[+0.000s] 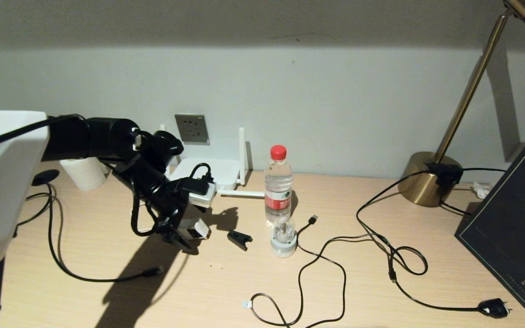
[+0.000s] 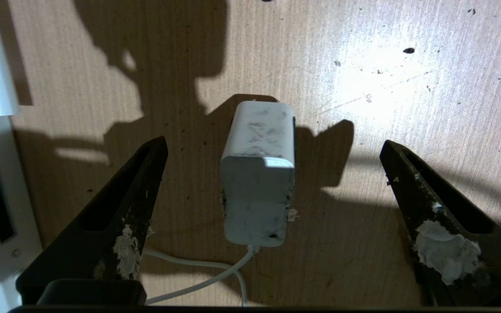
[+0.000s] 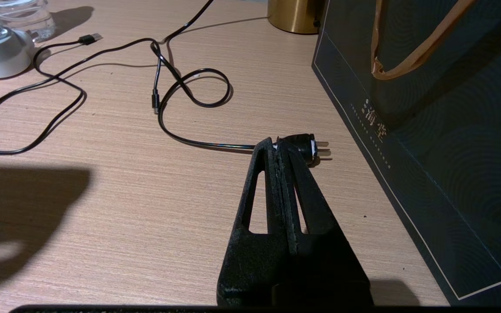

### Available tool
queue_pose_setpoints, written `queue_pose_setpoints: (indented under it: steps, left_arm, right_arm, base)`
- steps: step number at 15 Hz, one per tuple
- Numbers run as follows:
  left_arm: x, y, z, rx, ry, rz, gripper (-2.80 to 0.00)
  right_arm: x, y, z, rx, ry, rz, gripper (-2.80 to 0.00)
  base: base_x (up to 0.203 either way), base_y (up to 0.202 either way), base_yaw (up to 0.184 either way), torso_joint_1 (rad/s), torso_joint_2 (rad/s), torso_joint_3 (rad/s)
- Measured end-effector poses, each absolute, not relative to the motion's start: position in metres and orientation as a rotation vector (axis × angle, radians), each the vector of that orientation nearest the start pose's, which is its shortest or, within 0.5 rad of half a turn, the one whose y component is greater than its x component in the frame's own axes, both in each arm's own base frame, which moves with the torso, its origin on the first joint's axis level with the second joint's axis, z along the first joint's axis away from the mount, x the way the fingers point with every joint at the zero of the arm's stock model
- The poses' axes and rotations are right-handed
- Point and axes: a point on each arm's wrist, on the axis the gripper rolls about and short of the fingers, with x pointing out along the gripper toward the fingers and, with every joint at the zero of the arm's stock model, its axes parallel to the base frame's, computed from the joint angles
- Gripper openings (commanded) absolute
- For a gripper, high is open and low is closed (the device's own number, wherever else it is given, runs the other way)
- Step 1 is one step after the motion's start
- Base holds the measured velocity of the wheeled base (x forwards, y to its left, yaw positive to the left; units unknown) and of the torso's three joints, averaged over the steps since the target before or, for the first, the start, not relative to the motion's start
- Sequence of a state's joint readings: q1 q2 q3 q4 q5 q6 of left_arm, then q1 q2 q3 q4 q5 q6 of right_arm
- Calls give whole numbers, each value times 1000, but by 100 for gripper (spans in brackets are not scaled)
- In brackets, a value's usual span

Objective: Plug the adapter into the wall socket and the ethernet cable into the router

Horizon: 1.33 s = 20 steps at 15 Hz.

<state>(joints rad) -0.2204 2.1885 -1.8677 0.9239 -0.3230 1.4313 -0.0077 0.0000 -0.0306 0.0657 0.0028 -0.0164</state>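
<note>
With its jaws wide apart, left gripper (image 2: 272, 174) astride adapter (image 2: 259, 174) — no legible writing.

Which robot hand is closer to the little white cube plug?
Left. The left gripper hangs open right over the small white cube-shaped adapter; the right gripper sits shut far away, beside a black mains plug.

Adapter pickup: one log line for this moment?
left gripper: open, straddling adapter on desk, no contact | right gripper: shut, parked | wall socket: empty
</note>
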Motion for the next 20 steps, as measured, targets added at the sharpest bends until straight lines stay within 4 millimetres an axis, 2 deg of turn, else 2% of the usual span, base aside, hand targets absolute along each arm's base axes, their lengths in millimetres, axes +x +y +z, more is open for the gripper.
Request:
queue_pose_setpoints:
  steps: [6,20]
  left_arm:
    - [388,-95,155,1131,688,-1267,0]
    - [389,-95,150,1135,701,-1275,0]
  right_arm:
    - [-25,0,77,-17,35,-5,-280]
    - [-25,0,77,-16,35,-5,-280]
  base:
    - [0,0,0,0,0,0]
    - [0,0,0,0,0,0]
